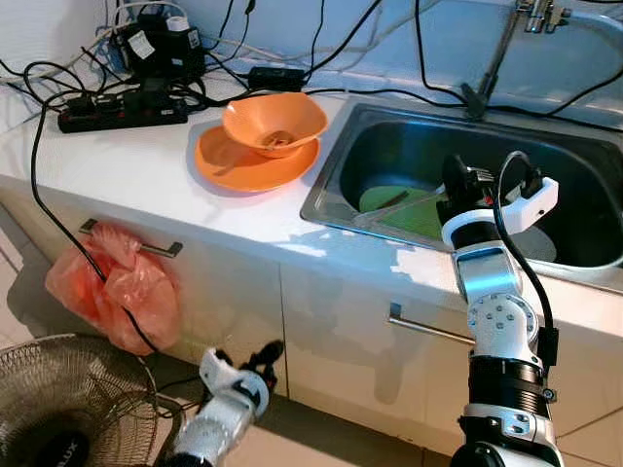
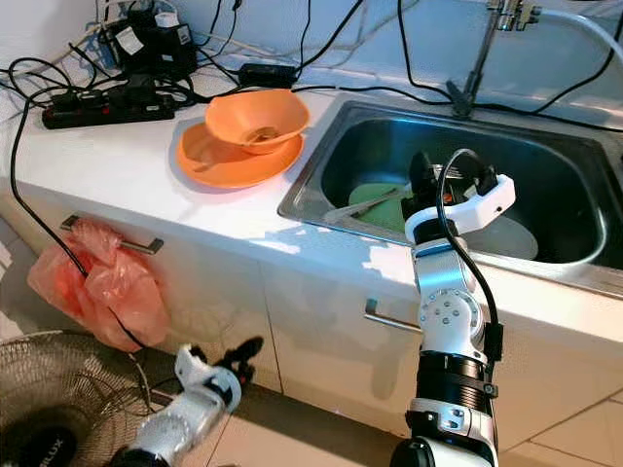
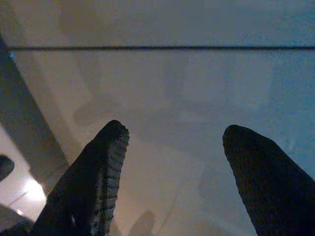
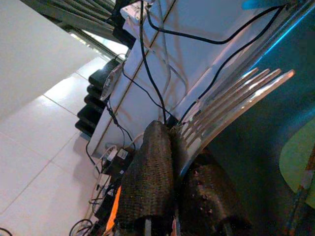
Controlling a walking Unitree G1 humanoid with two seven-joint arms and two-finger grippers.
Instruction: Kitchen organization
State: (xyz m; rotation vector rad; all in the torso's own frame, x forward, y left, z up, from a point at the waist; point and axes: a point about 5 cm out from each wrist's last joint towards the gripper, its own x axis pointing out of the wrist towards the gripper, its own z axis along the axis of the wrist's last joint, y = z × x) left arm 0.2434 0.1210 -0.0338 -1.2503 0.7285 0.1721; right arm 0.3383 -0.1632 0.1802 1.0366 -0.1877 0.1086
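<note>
White worktop (image 1: 146,165) runs across the scene, cabinet fronts below it. Stainless sink (image 1: 336,185) is set into the worktop's right half; tap (image 1: 506,39) stands at the sink's back edge. A green plate (image 1: 414,209) and a pale round plate (image 2: 506,238) lie on the sink floor.

Right gripper (image 4: 189,147) is raised over the sink's front edge, clenched on a metal fork (image 4: 236,103); in the right wrist view the tines stick out past the fingertips. From the head views the fork (image 2: 365,204) lies flat above the green plate, tines away from the sink's left wall.

Standing fan (image 1: 68,409) is on the floor at lower left. An orange plastic bag (image 1: 117,282) hangs from the cabinet handle (image 1: 141,248) below the worktop's front edge.

Orange plate (image 1: 243,161) sits on the worktop just left of the sink, with an orange bowl (image 1: 274,122) resting on it, tilted. Black power strip (image 1: 122,110) and tangled cables occupy the worktop's back left corner.

Left gripper (image 1: 248,365) hangs low in front of the cabinets, fingers (image 3: 98,172) spread apart, grasping nothing.
</note>
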